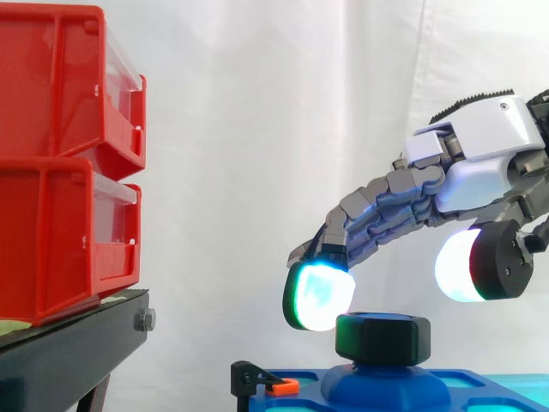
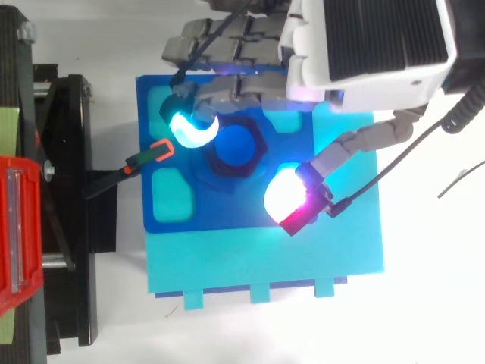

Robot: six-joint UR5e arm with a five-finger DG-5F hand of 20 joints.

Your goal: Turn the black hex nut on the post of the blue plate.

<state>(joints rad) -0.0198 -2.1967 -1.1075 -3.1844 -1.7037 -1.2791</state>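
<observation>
1. Hand (image 2: 364, 45) is closest to the overhead camera. It is open, with fingers reaching forward in a loose arc and nothing in its grasp.
2. Fingertips (image 1: 319, 296) glow cyan-white and sit low beside the far edge of the nut. I can't tell whether they touch it.
3. Thumb pad (image 1: 459, 266) glows white with a red rim. It hangs higher, clear of the nut on the wrist side.
4. Black hex nut (image 1: 382, 337) sits directly under the hand, between fingertips and thumb pad. It is upright on the blue post (image 2: 235, 148).
5. Blue plate (image 2: 227, 216) lies flat under the nut, with a raised boss (image 1: 382, 384) at the post's foot and cyan recesses (image 2: 173, 193) around it.
6. Cyan board (image 2: 303, 258) lies under the plate and sticks out on the thumb side.
7. Black clamp with an orange tip (image 2: 155, 150) grips the plate edge just past the fingertips.
8. Black stand (image 1: 77, 330) is well beyond the fingertips and carries stacked red bins (image 1: 60, 172).
9. White table (image 2: 432, 288) lies under it all, with the white curtain (image 1: 257, 129) behind.
</observation>
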